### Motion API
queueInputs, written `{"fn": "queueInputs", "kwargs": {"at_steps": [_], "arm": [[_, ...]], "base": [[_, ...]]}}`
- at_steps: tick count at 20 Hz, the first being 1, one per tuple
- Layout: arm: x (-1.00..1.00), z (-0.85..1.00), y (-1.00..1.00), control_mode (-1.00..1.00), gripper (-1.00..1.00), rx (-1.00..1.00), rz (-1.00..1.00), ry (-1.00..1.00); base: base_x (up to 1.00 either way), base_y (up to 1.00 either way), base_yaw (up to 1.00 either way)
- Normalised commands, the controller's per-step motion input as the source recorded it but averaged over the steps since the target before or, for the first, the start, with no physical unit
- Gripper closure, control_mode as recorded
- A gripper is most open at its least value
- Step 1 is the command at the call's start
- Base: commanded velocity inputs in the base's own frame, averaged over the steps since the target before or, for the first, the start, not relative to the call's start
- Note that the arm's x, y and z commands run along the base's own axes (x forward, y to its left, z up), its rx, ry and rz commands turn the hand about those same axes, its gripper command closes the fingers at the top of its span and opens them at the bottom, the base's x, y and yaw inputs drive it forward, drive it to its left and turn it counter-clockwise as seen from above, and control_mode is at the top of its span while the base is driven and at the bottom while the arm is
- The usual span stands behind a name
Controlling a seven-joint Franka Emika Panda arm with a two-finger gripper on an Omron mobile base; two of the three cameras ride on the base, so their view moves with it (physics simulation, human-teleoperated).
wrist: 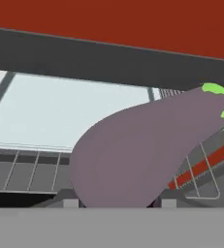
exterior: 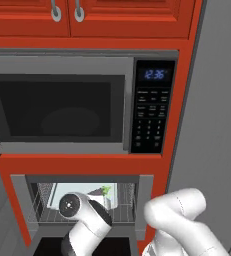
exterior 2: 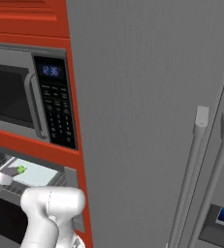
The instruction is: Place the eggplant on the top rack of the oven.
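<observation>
Red cabinetry, oven (exterior: 18, 200), wire-grid top rack (wrist: 26, 169), hand clamping smooth pear-shaped eggplant (wrist: 137, 155)

Access is through the open front of the wide grey-framed oven (exterior: 19, 197), a low slot under its dark upper frame bar (wrist: 108, 55). The thin silver wire-grid top rack (wrist: 26, 169) spans the slot; a pale flat tray (wrist: 65, 111) covers most of it. The dark purple eggplant (wrist: 142, 150) fills the near right of the opening, above the rack's front edge. The left part over the tray is open.
</observation>
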Motion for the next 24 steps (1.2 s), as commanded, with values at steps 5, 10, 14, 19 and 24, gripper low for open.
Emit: {"fn": "queueInputs", "kwargs": {"at_steps": [5,10,14,19,24], "arm": [[0.54,-0.43,1.00,-1.00,1.00,-0.19,-0.02,-0.01],[0.54,-0.20,0.61,-1.00,1.00,-0.03,-0.07,0.00],[0.45,-0.51,0.34,-1.00,1.00,0.00,-0.12,0.00],[0.29,-0.57,0.17,-1.00,1.00,0.00,-0.11,-0.04],[0.03,-0.04,-0.09,-1.00,1.00,0.01,-0.03,-0.04]], "base": [[0.00,0.00,0.00],[0.00,0.00,0.00],[0.00,0.00,0.00],[0.00,0.00,0.00],[0.00,0.00,0.00]]}}
